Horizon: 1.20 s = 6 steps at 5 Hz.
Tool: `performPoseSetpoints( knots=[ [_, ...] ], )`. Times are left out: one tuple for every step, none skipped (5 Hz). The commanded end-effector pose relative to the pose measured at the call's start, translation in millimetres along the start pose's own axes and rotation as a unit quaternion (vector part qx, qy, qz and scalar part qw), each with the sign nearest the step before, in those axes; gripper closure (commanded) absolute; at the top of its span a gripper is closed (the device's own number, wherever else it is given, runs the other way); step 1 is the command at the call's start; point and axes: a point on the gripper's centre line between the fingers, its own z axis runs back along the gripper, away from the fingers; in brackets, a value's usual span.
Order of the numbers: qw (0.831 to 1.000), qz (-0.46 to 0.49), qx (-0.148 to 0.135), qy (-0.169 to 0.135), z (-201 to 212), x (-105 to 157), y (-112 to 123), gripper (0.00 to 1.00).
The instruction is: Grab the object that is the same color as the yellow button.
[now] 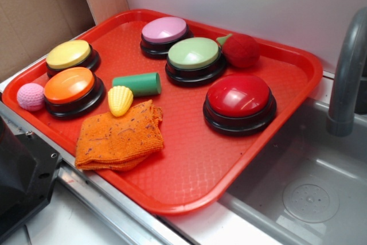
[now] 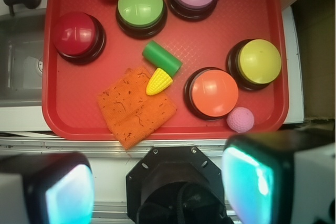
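Currently hand (image 2: 157, 190) spread wide, empty, hovering off near edge of red tray (image 1: 275, 142), yellow shell toy (image 1: 120, 100) on tray touching orange cloth (image 1: 119, 137), beside green cylinder (image 1: 137, 84), yellow button (image 1: 69, 55) far left, well apart.

— What else do you have on the red plastic tray (image 2: 58, 114)?

— I see a crumpled orange cloth (image 2: 135, 107) near its middle, with a short green plastic cylinder (image 2: 162, 58) at the cloth's 1 o'clock.

— Anything more?

— A small pink ball (image 2: 241, 119) at 3 o'clock, and a grey faucet (image 1: 347, 73) over the steel sink (image 1: 309, 193).
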Motion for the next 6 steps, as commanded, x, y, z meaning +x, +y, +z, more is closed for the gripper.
performPoseSetpoints(
  knots=[
    [1.000,0.000,0.000,0.000,0,0,0,0.00],
    [0.997,0.082,-0.008,-0.012,-19,12,7,0.00],
    [0.990,0.140,0.003,-0.006,-33,18,10,0.00],
    [0.968,0.251,-0.004,0.005,-69,32,18,0.00],
    [0.933,0.359,0.005,-0.010,-95,38,20,0.00],
    [0.910,0.413,0.020,-0.032,-122,44,20,0.00]
  ],
)
